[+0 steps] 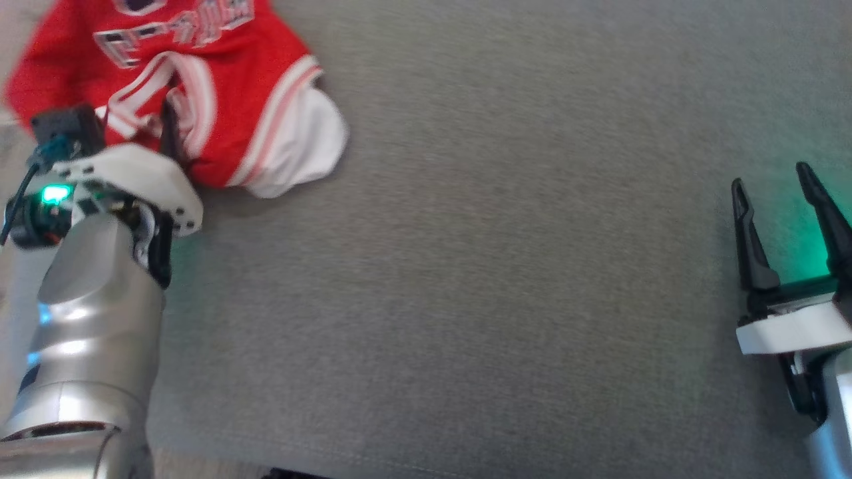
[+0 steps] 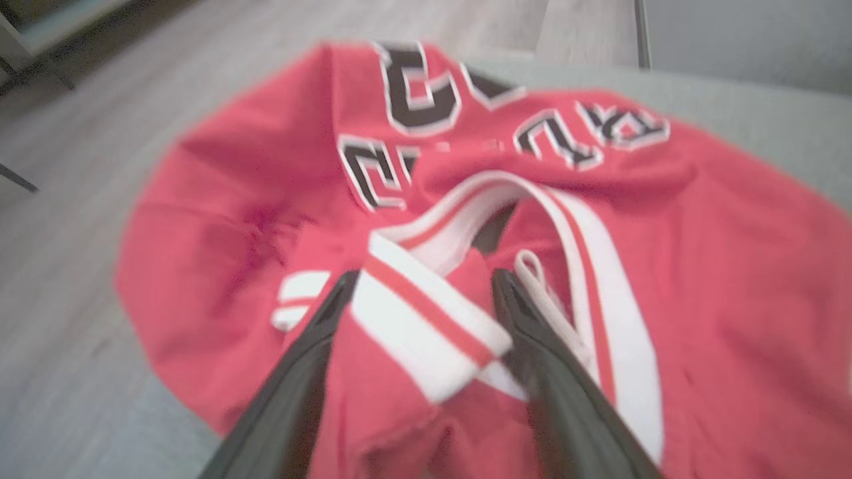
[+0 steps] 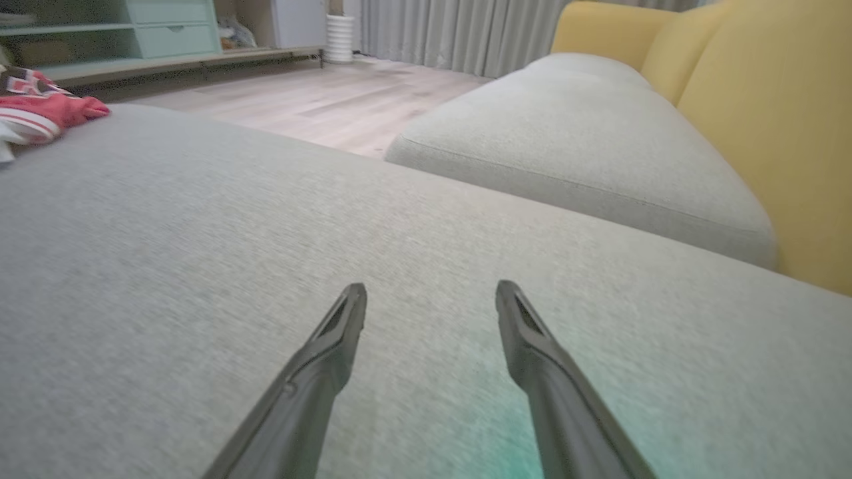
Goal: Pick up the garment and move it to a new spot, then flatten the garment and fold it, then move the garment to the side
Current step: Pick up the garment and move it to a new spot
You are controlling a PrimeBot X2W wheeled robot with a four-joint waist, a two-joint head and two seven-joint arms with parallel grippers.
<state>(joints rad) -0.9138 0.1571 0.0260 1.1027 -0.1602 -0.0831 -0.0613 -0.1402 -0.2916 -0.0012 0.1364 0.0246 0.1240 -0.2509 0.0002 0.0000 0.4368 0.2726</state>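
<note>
The garment [image 1: 219,86] is a red jersey with white-and-red trim and black lettering, lying crumpled at the top left of the grey cushion [image 1: 499,266]. My left gripper [image 1: 143,123] is down in its near edge. In the left wrist view the left gripper [image 2: 426,283] stands open, its two fingers either side of a white-and-red band of the garment [image 2: 699,266]. My right gripper [image 1: 770,176] is open at the far right, over bare cushion with nothing between its fingers [image 3: 431,287]. The right wrist view has the garment [image 3: 40,110] far off at its left edge.
A second grey cushion [image 3: 579,133] and a yellow sofa back [image 3: 765,100] lie beyond the right gripper. Wooden floor [image 3: 333,93] and a pale green shelf unit [image 3: 133,26] are past the cushion's far edge. The garment lies close to the cushion's left edge.
</note>
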